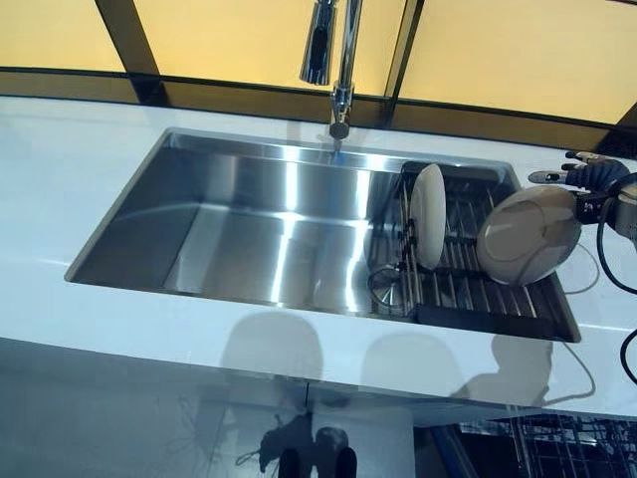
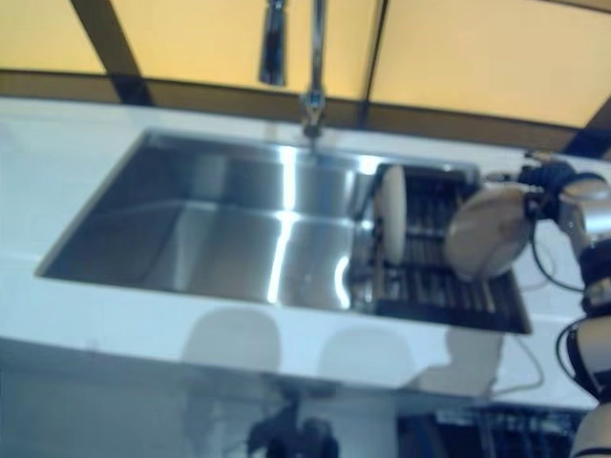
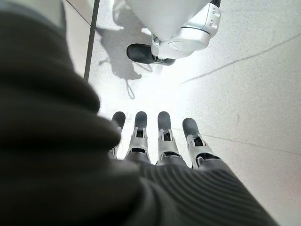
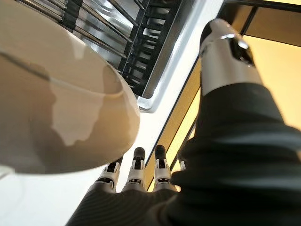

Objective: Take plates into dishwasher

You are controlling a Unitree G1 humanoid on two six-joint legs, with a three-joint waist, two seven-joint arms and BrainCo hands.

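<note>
Over the sink's dish rack (image 1: pixel 468 289), right hand (image 1: pixel 595 175) is open beside a tilted white plate (image 1: pixel 528 236); second plate (image 1: pixel 429 215) stands upright in rack. Left hand (image 3: pixel 160 141) hangs straight-fingered, empty.

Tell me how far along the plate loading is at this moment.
Nothing shows as loaded yet: the dishwasher rack at the lower right shows no plate in the part in view. In hand: nothing yet; the right hand is open beside one plate leaning in the drying rack in the sink. Left: carrying it to the dishwasher, then the second plate standing upright in the rack. The left hand hangs idle, fingers straight.
</note>
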